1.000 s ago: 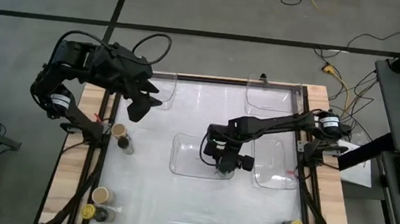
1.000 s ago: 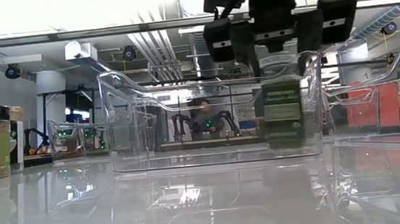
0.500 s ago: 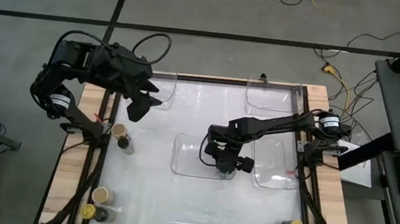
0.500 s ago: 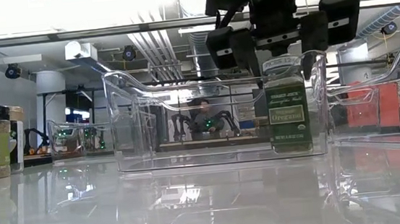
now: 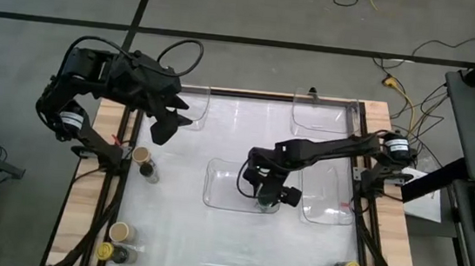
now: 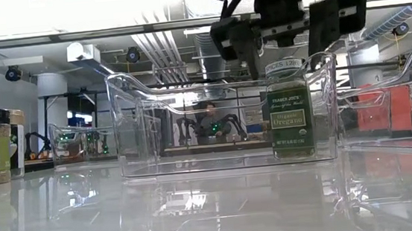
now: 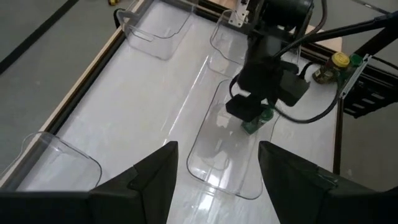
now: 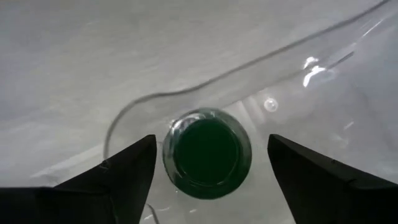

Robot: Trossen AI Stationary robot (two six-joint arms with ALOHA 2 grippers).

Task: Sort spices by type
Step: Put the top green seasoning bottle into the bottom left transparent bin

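My right pincer (image 6: 281,30) is hovering wide open above the green-lidded jar (image 6: 289,108), which is standing upright inside the clear tray (image 5: 223,188) at frame centre. My left pincer (image 5: 167,117) is waiting, partly open and empty, at the desk's (image 5: 209,244) upper left.

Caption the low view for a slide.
Right hand open above a green-lidded oregano jar standing upright in a clear tray.

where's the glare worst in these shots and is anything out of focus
Low view: the glossy table mirrors the bright ceiling lights, and the clear tray distorts the room behind it, though the green jar label reads sharply. High view: the table is a pale washed-out sheet. Right wrist view: highlights streak the tray wall; the near fingers look soft.
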